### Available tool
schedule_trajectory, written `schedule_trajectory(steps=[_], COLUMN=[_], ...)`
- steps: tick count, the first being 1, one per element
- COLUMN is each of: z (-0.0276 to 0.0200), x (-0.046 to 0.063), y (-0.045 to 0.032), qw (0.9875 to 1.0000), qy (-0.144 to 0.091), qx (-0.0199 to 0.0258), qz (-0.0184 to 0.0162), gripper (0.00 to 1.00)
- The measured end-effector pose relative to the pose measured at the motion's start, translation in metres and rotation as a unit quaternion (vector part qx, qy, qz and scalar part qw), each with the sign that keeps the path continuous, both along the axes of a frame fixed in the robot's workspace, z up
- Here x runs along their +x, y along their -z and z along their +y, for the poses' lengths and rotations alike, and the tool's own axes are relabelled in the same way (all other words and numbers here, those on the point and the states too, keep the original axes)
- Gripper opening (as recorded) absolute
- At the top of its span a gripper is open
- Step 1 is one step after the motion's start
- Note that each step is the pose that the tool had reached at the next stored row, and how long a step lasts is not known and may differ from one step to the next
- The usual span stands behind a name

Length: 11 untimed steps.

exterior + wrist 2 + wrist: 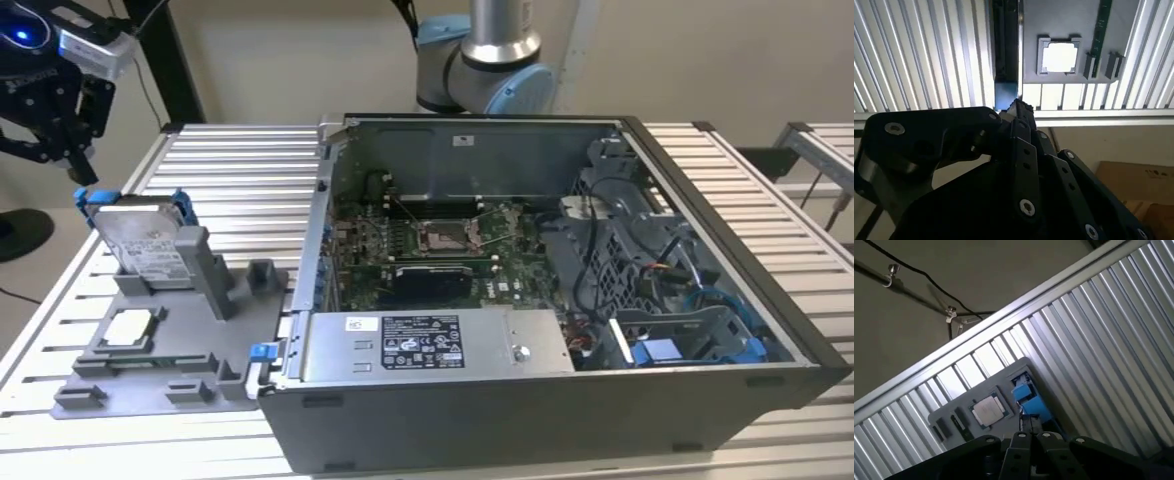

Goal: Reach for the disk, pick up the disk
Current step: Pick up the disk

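The disk (144, 245) stands on edge in a grey holder (200, 362) on the slatted table at the exterior view's left. It is silver-grey with a white label and blue rails. My black gripper (83, 172) hangs just above the disk's upper corner on that side, apart from it, with its fingers together and nothing in them. In the second wrist view the fingertips (1016, 106) sit over the disk's dark edge (1005, 50) and its blue rail end. In the first wrist view the gripper (1029, 422) is right above the blue rail (1026, 395).
A small square silver chip (130, 328) lies in the holder in front of the disk, also seen in both wrist views (1059, 56) (988, 410). An open computer case (534, 300) stands at the exterior view's right. The arm's base (487, 60) is behind it.
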<state>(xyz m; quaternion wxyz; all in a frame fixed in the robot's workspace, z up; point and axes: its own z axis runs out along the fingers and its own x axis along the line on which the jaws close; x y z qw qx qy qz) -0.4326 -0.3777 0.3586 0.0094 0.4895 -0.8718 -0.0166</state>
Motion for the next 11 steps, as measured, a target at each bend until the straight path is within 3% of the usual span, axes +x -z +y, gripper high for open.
schedule_trajectory(steps=[5, 11], z=[0.0000, 0.0000], x=[0.0000, 0.0000], y=[0.0001, 0.0002], qw=[0.9990, 0.9951], qy=[-0.045, -0.099], qx=[0.0000, 0.0000], qz=[0.0000, 0.0000], gripper=[0.00, 0.00])
